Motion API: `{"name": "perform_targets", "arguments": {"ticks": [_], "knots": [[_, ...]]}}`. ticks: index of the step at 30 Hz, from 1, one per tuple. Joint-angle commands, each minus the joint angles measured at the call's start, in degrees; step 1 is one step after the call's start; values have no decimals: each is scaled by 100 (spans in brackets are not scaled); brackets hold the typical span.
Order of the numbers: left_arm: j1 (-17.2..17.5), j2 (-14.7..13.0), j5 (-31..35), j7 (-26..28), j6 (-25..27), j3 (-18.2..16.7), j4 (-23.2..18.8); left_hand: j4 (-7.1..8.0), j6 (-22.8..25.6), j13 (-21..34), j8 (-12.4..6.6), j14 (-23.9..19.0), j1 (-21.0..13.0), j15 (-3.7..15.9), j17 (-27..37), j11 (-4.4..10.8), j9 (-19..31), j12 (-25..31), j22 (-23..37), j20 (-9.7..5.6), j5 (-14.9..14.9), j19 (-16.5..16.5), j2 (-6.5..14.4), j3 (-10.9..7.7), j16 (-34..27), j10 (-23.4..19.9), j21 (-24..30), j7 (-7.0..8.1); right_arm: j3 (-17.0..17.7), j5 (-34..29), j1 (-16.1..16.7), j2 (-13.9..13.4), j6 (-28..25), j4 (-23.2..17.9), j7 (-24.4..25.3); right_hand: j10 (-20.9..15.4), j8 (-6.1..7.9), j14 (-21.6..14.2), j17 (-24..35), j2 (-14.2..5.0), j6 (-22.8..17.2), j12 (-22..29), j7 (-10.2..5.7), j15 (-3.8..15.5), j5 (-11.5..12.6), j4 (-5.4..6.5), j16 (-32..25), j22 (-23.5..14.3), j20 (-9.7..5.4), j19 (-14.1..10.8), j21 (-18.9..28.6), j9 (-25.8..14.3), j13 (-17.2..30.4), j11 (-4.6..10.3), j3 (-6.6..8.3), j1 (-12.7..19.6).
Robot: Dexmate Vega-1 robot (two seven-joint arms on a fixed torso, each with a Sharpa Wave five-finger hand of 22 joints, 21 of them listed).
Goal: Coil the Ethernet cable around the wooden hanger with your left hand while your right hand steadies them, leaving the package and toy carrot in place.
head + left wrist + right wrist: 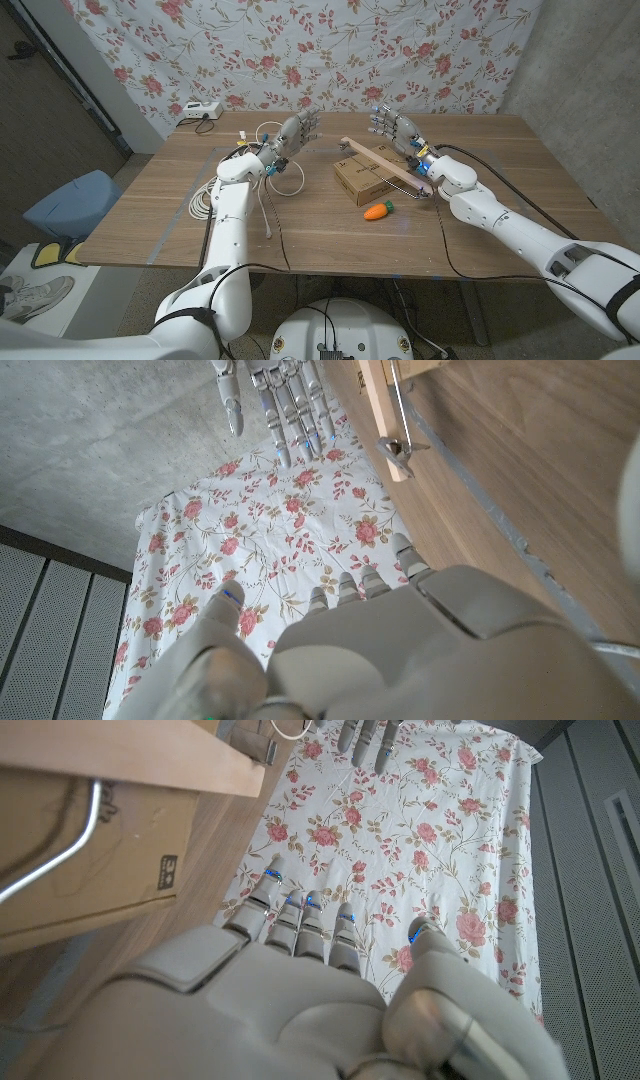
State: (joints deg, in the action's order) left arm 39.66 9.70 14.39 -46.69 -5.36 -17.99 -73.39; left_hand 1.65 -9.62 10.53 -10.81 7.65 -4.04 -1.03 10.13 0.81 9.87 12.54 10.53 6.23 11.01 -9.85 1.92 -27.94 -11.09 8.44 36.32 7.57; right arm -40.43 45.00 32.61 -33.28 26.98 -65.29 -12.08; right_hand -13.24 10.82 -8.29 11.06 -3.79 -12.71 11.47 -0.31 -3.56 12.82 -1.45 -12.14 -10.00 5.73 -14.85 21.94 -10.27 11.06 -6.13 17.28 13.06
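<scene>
Fingers spread and empty, left hand (293, 131) stands above the white Ethernet cable (262, 172) toward the table's (150, 215) left edge. Mid-table, the wooden hanger (385, 164) lies across the package (362, 177), long axis running diagonally from the far edge toward the right; right wrist view reveals its metal hook (50, 855). Right hand (396, 128), open too, hovers beyond.

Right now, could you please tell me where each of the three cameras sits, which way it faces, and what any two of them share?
Head view: on the robot's head, looking down at the wooden table; both arms, left hand and right hand raised open.
Left wrist view: behind the left hand, facing the floral backdrop and the right hand.
Right wrist view: behind the right hand, facing the backdrop.
Shared: both wrist views catch the wooden hanger.
</scene>
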Motion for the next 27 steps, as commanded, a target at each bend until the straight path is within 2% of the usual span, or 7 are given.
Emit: {"name": "perform_targets", "arguments": {"ticks": [1, 7, 13, 18, 20, 27], "knots": [[167, 124, 21, 924, -251, -527, -329, -31, 58, 24, -27, 1, -45, -2, 17, 18, 19, -5, 15, 4, 19, -22, 15, -18, -16, -15, -32, 21, 329, 160, 523, -473, 355, -316, 949, -49, 34, 12, 11, -29, -61, 46, 10, 23, -16, -42, 16, -18, 23, 16, -14, -27, 19, -19, 0, -6], [316, 221, 48, 1589, -412, -768, -604, -38, 81, 24, -27, -14, -52, 6, 16, 35, 19, -3, 15, 16, 19, -8, 21, -19, -17, -36, -37, 41, 620, 195, 1048, -775, 710, -653, 1768, -55, 35, 23, 10, -32, -69, 46, 3, 31, -16, -52, 24, -18, 23, 33, -32, -27, 19, -15, 6, 2], [359, 180, 117, 1653, -320, -659, -685, -49, 114, 23, -28, -26, -62, 6, 15, 61, 18, 6, 15, 21, 19, 32, 26, -19, -14, -78, -37, 55, 625, 170, 1245, -1034, 688, -929, 2095, -77, 38, 24, 7, -35, -84, 51, 0, 30, -16, -69, 29, -18, 46, 45, -50, -27, 19, -4, 14, 17], [300, 122, 180, 1616, -273, -523, -621, -55, 119, 23, -23, -37, -66, -3, 15, 59, 17, -2, 15, 23, 19, 31, 29, -19, -14, -69, -46, 49, 470, -45, 1315, -1458, 364, -1368, 2392, -75, 37, 41, 3, -27, -88, 46, 2, 11, -16, -92, 40, -19, 58, 57, -67, -27, 19, -3, 19, 35], [277, 90, 215, 1585, -254, -461, -605, -57, 121, 23, -21, -38, -68, 1, 15, 54, 16, -3, 15, 20, 19, 31, 30, -19, -13, -72, -49, 44, 383, -102, 1318, -1643, 170, -1566, 2505, -65, 33, 62, 0, -15, -85, 39, -1, -57, -18, -117, 52, -19, 89, 81, -91, -27, 19, -7, 24, 55], [244, -13, 418, 1594, -168, -264, -639, -64, 122, 23, -12, -38, -74, 3, 15, 51, 16, -12, 15, 20, 18, 34, 37, -19, -8, -66, -61, 34, -21, -319, 1185, -2159, -342, -2054, 2800, -37, 19, 62, -6, -5, -54, 23, -17, -133, -21, -167, 56, -19, 113, 105, -123, -27, 20, 17, 37, 103]]}}
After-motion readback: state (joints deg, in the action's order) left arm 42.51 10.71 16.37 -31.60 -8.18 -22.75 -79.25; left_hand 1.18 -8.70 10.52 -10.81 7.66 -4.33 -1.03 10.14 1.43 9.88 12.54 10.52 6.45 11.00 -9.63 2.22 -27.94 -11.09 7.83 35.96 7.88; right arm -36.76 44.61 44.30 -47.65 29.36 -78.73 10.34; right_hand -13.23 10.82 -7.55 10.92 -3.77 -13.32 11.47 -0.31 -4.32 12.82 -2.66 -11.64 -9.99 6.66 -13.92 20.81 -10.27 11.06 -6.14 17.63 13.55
